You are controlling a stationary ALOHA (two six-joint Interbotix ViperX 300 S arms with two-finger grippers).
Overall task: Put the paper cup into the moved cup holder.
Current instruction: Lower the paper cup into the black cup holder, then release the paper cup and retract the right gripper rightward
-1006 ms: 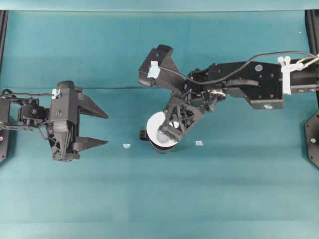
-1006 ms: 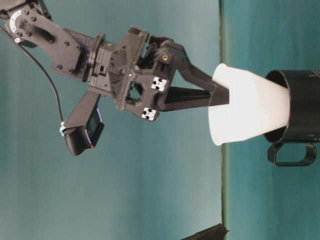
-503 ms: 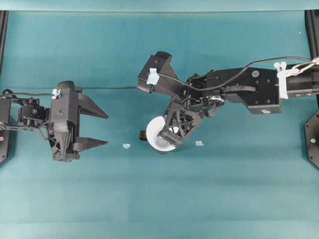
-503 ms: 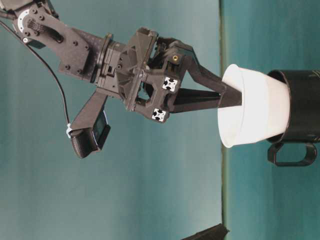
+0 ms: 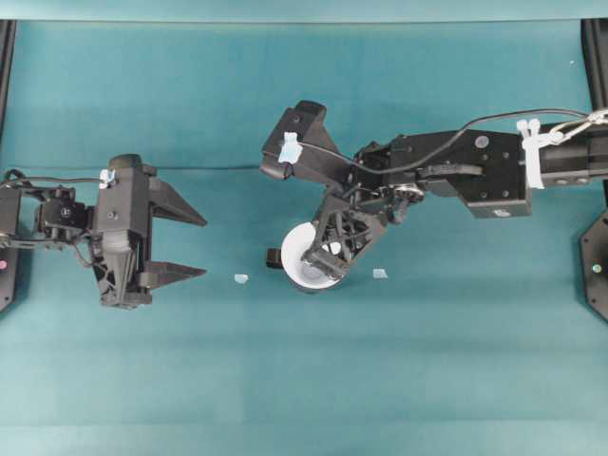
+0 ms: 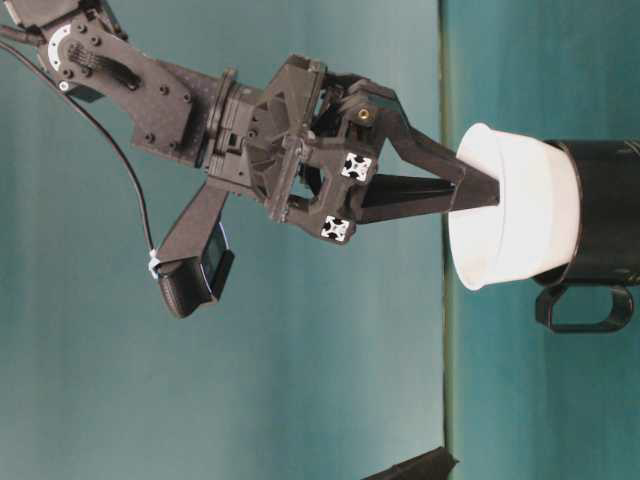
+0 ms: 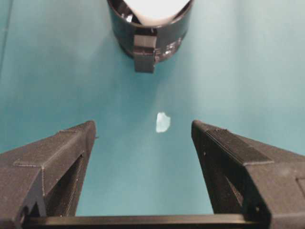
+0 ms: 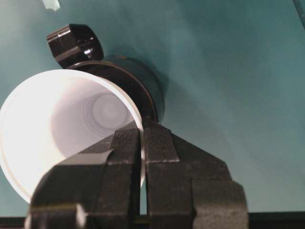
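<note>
Paper cup (image 6: 515, 215) sits partly inside the cup holder (image 6: 600, 215) at the right edge of the table-level view: its base is sunk past the black rim while its wide white mouth juts out, slightly tilted. The right gripper (image 8: 142, 138) has its jaws clamped together on the cup's wall, one finger inside and one outside. Judging by this, insertion is well under way but not finished; what remains is seating the cup fully, letting go and pulling away. At the left of the overhead view, the left gripper (image 5: 176, 242) hangs wide open and empty, well apart from the holder.
</note>
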